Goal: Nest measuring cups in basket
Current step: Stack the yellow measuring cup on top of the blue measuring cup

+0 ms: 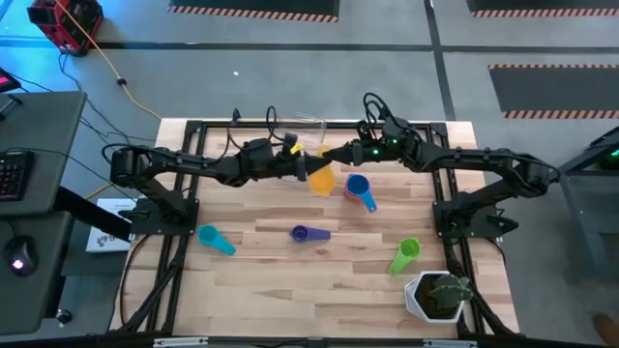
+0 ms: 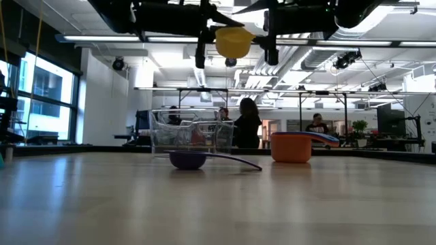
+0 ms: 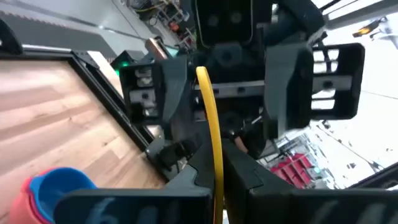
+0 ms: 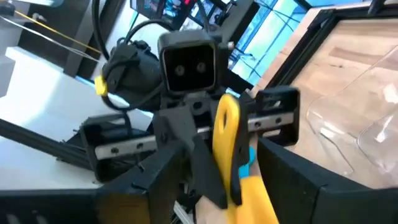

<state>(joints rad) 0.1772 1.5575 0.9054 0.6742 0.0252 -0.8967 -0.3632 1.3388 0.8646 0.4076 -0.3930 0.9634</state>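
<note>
L gripper point(image 1: 306, 166) pinches glossy yellow-orange cup's point(image 1: 322, 180) flat handle; R gripper point(image 1: 329, 155) open.

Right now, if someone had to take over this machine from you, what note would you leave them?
Left gripper: shut on the handle of the yellow-orange cup, held in the air at the table's far middle.
Right gripper: open, facing the left one, fingers either side of that cup.
Clear basket: on the far side of the table, near the grippers; no cup seen in it.
Blue cup sits inside the pink cup, on the table by the grippers.
Teal cup, purple cup and green cup lie apart on the wood.
Done: one pair nested.
Left: nest the rest and get all into the basket.
</note>
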